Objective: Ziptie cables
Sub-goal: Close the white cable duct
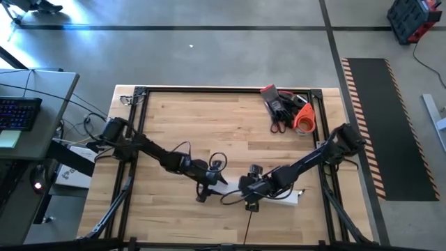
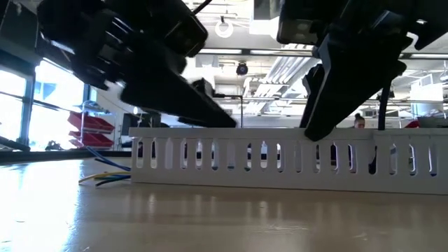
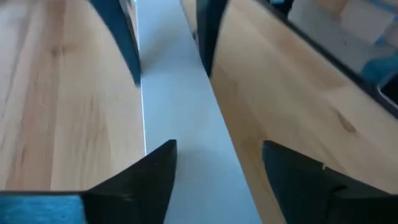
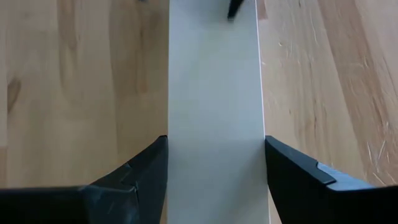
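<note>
Right gripper (image 4: 214, 180): its 2 dark fingers are set close to the 2 long edges of the long flat white slotted plastic channel strip (image 4: 214, 93), but the strip is not yet clamped across its width.
Left gripper (image 3: 217, 180): its 2 fingers are spread apart astride the same strip (image 3: 180, 118); a gap is seen on the right side, so nothing is held. It is judged to be either just let go or about to close.
Landmark: the white strip (image 1: 279, 199) lies near the front edge of the light wooden table top (image 1: 209, 118), its long axis running across the table from left to right.
Arms at the strip: in the high view the left gripper (image 1: 209, 183) is at the strip's left end and the right gripper (image 1: 252, 192) just right of it.
Cables: thin yellow, blue and grey wire ends (image 2: 105, 176) are seen in the low view on the table beyond the strip's left end (image 2: 140, 157).
Deciding relation: the cables lie off the strip's left end, along its long axis; the left arm is the nearer of the 2.
Other things: a heap of red, black and orange tools (image 1: 287, 108) lies well behind the strip, at the table's far right corner.
</note>
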`<state>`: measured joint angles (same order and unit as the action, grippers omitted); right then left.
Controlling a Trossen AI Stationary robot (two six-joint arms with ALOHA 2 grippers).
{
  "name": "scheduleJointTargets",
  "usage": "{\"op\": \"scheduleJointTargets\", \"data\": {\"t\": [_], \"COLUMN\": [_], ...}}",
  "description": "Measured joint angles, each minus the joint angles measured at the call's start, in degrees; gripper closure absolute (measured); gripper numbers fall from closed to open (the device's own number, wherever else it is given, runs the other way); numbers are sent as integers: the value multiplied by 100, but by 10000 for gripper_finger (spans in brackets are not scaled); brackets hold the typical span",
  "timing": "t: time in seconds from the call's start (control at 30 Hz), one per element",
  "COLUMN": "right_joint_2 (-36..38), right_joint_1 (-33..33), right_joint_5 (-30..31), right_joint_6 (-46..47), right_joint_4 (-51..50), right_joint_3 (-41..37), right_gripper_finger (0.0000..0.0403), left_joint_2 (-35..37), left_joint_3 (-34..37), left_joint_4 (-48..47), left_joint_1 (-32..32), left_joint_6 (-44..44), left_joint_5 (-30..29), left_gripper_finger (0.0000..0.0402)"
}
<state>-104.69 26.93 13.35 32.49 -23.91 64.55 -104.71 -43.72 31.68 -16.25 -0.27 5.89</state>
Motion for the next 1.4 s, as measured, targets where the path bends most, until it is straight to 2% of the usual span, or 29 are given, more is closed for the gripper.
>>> {"op": "scheduleJointTargets", "data": {"t": [0.1,0.2,0.33,0.5,0.6,0.63,0.67,0.7,0.77,1.0,1.13,1.23,1.3,1.4], "right_joint_2": [12,28,13,-6,-11,-11,14,34,9,9,177,501,812,1377], "right_joint_1": [-86,-200,-325,-456,-491,-495,-526,-538,-549,-471,-69,217,336,496], "right_joint_5": [-231,-474,-613,-688,-720,-560,-527,-480,-420,100,1169,1741,1747,1305], "right_joint_6": [-17,-49,-197,-368,-454,-449,-459,-522,-643,-1036,-842,-290,262,960], "right_joint_4": [-113,-155,-723,-1766,-2259,-2239,-2248,-2279,-2346,-2517,-2916,-3190,-3344,-3418], "right_joint_3": [11,19,299,821,1084,1202,1294,1362,1424,1568,1458,1085,807,369], "right_gripper_finger": [195,195,195,200,207,257,323,365,399,400,401,398,385,353], "left_joint_2": [604,927,652,130,-133,-217,-277,-297,-352,-365,-294,-107,90,429], "left_joint_3": [-2,20,230,366,378,376,372,379,388,389,398,428,451,479], "left_joint_4": [-1142,-1585,-1109,-490,-106,32,87,150,252,308,264,68,-77,-344], "left_joint_1": [-5,-55,-185,-269,-294,-302,-320,-328,-335,-389,-429,-448,-450,-457], "left_joint_6": [-52,-97,-92,-380,-507,-520,-532,-545,-570,-698,-763,-782,-801,-721], "left_joint_5": [-252,-548,-529,-1092,-1218,-1154,-1184,-1190,-1186,-1312,-1461,-1471,-1476,-1464], "left_gripper_finger": [168,167,169,169,169,169,169,169,169,169,169,169,169,170]}}
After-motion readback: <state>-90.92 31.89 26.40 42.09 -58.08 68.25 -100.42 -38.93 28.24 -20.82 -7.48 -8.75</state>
